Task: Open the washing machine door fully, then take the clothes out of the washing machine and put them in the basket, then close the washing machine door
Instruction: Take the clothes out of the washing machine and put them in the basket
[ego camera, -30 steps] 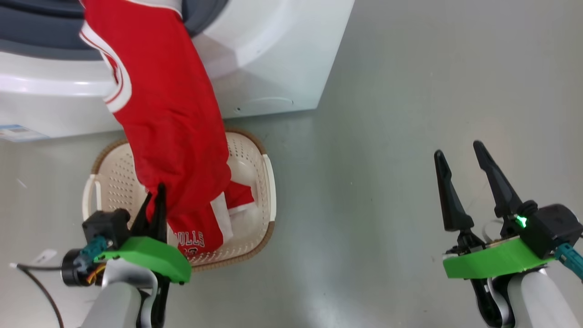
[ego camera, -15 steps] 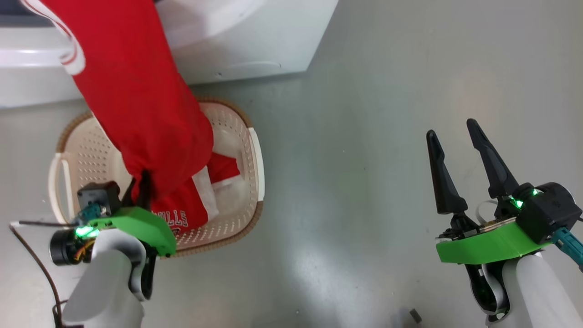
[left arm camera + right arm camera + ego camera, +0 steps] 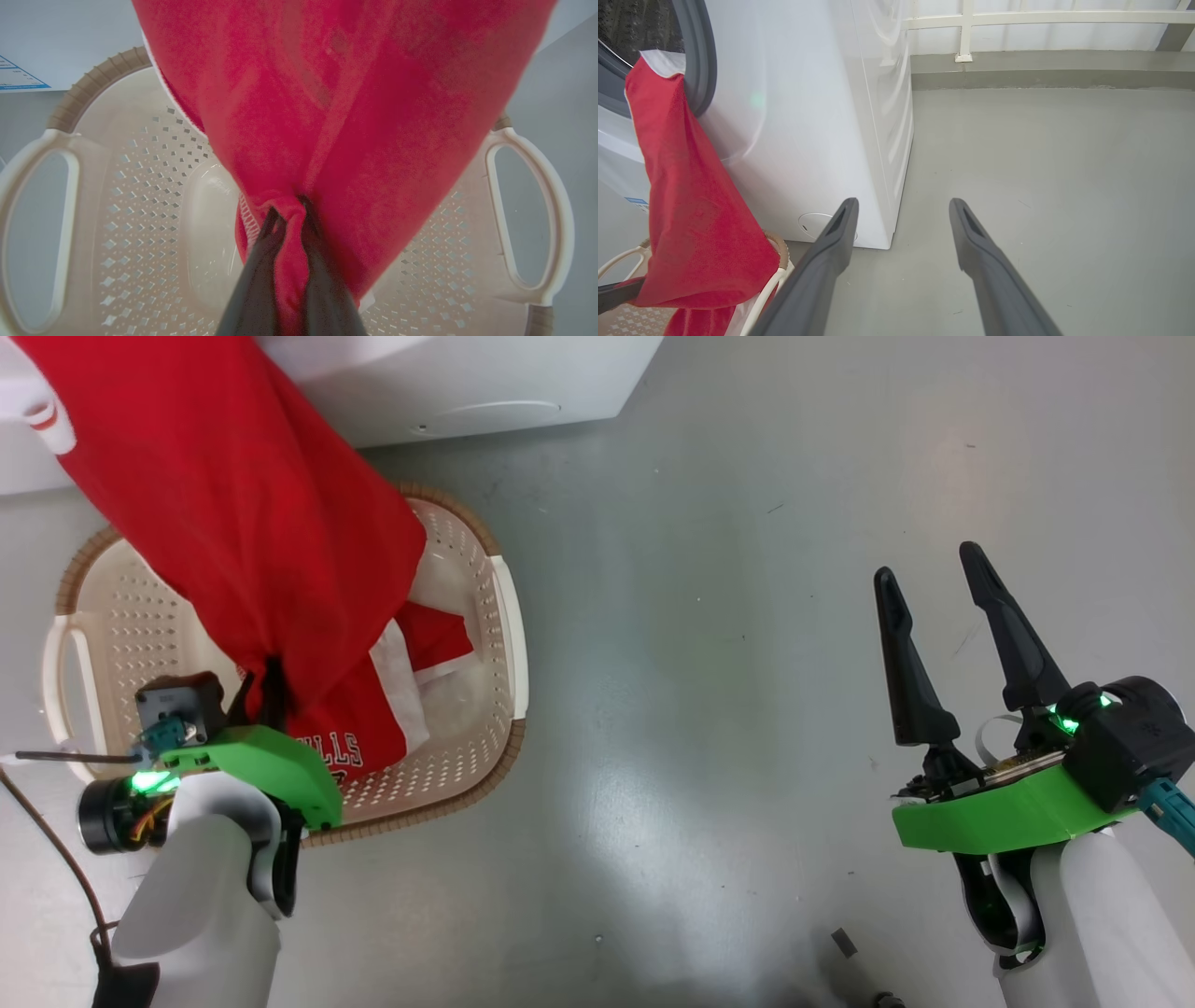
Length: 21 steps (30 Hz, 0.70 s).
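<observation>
got jersey (image 3: 233,504) pinched in left jaws over basket (image 3: 516,625), far end on washer (image 3: 822,116) mouth. right jaws spread, empty. need drop, door shut.

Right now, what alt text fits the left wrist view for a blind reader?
Two dark jaws, shut at bottom centre, pinch a bunched fold of a red jersey stretched above a cream perforated basket with white side handles; the white washing machine stands behind.

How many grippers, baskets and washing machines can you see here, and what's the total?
Grippers: 2, the left gripper shut on the clothes, the right gripper open
Basket: 1
Washing machine: 1
Total: 4
</observation>
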Available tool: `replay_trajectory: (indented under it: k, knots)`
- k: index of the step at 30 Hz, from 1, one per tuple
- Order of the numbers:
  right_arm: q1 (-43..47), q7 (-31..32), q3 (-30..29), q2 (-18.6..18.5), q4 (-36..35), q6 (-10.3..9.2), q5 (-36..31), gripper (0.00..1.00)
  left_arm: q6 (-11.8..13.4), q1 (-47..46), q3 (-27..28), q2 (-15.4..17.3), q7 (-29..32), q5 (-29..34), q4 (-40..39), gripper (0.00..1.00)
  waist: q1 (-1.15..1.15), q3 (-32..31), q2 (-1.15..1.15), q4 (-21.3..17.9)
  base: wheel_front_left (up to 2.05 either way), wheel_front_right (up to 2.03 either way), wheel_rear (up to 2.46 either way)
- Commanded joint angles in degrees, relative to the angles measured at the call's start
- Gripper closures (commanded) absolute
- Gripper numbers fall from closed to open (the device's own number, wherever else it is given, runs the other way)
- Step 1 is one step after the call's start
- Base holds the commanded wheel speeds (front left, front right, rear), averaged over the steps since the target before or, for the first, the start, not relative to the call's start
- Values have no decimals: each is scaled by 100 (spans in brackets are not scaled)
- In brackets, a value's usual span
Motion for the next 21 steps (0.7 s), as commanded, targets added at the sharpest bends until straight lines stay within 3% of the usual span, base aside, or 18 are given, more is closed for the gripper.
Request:
replay_trajectory:
  k: [1, 13, 15, 16, 17, 18, 19, 21]
  knots:
    - [58, -36, 133, -17, -119, 36, -69, 0, 23, 86, 156, 166, -68, 93, -6, 100, 0, 6, 0, -5, 0, 0, 0]
    - [11, -36, 158, -17, -87, 36, -38, 0, 29, -14, 333, 123, -68, 244, 283, 100, 0, 33, 0, -31, 0, 0, 0]
    - [8, -36, 152, -17, -92, 36, -35, 0, 36, -28, 354, 116, -68, 273, 281, 72, 0, 38, 0, -31, 0, 0, 0]
    - [8, -36, 149, -17, -92, 36, -38, 0, 37, -31, 365, 111, -68, 285, 280, 68, 0, 39, 0, -29, 0, 0, 0]
    - [8, -36, 146, -17, -91, 36, -40, 0, 36, -33, 379, 105, -68, 294, 279, 58, 0, 39, 0, -28, 0, 0, 0]
    - [9, -36, 145, -17, -89, 36, -42, 0, 41, -36, 393, 100, -68, 304, 277, 23, 0, 36, 0, -26, 0, 0, 0]
    - [10, -36, 143, -17, -87, 36, -43, 0, 42, -39, 411, 90, -68, 305, 281, 0, 0, 31, 0, -23, 0, 0, 0]
    - [11, -36, 138, -17, -81, 36, -42, 0, 39, -48, 438, 73, -69, 317, 274, 0, 0, 15, 0, -15, 0, 0, 0]
